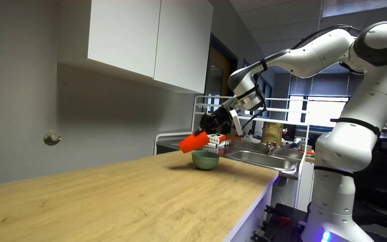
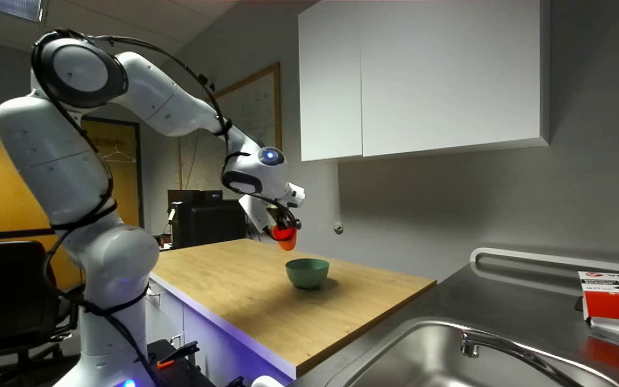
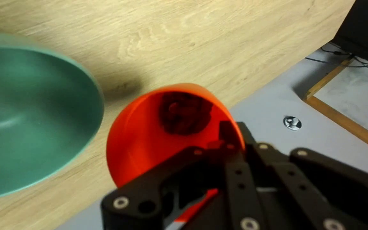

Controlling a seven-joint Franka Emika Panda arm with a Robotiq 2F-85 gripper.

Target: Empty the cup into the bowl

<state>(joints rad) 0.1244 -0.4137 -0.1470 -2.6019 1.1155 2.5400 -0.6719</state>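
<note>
Closest in the wrist view comes the black gripper (image 3: 236,137), jaws drawn tight on the rim of the red-orange tumbler (image 3: 152,140), one fingertip inside the wall, the other outside. And the tumbler hangs in the air, tilted, mouth at the gripper's end, base pointing down and away, a dark lump (image 3: 184,113) deep inside. Just beside it and lower sits the green bowl (image 3: 40,105), upright on the wood-grain countertop (image 3: 158,35). Outward now, in an exterior view: the steel sink (image 2: 422,357) with its curved faucet (image 2: 524,356), then a red-and-white box (image 2: 618,306). A white rack (image 1: 284,110) stands at the sink, one post crossing in front of it, the robot arm (image 1: 317,57) passing before the rails. White wall cabinets (image 1: 123,33) overhang the countertop; farther back, a wood-framed whiteboard (image 2: 253,113). Tricky bits: that lump is too dark and soft to name; in the wrist view the gripper covers part of the tumbler; the bowl runs off the left edge there, so only part of its inside shows; sink and box are cut off too, and the clutter (image 1: 249,138) behind the sink is too small to sort out.
</note>
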